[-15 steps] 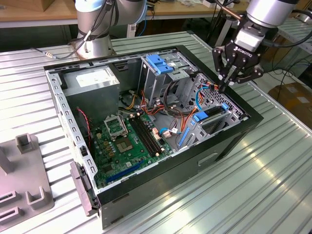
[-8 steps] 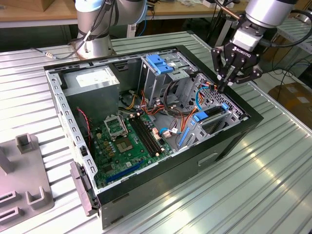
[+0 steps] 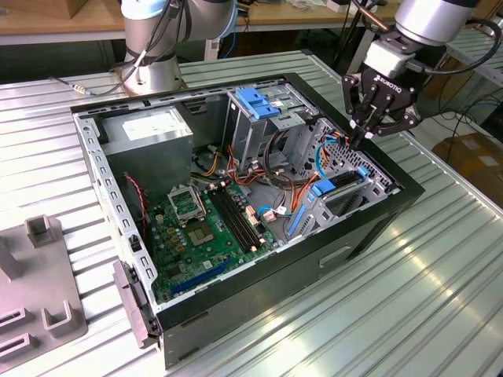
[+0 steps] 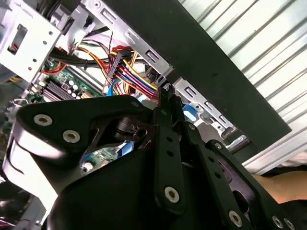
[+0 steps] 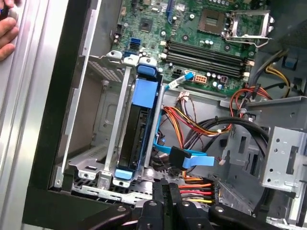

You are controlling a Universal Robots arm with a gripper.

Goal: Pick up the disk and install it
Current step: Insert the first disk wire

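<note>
Hovering at the computer case (image 3: 259, 196) edge: my jaws closed on something; disk (image 5: 141, 129) seated edgewise in its bay.

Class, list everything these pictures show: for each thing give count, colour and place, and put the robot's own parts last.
computer case: one, black, open on the ribbed metal table.
motherboard: one, green, on the case floor.
power supply: one, grey, in a case corner.
drive cage: one, grey with a blue bracket on top, inside the case.
disk: one, dark with blue caddy rail, standing in a bay by the case wall.
cables: several, orange, red, yellow, blue, beside the disk.
fixture: one, grey, at the exterior view's left.
gripper: one, black, fingers nearly together, over the case rim.
</note>
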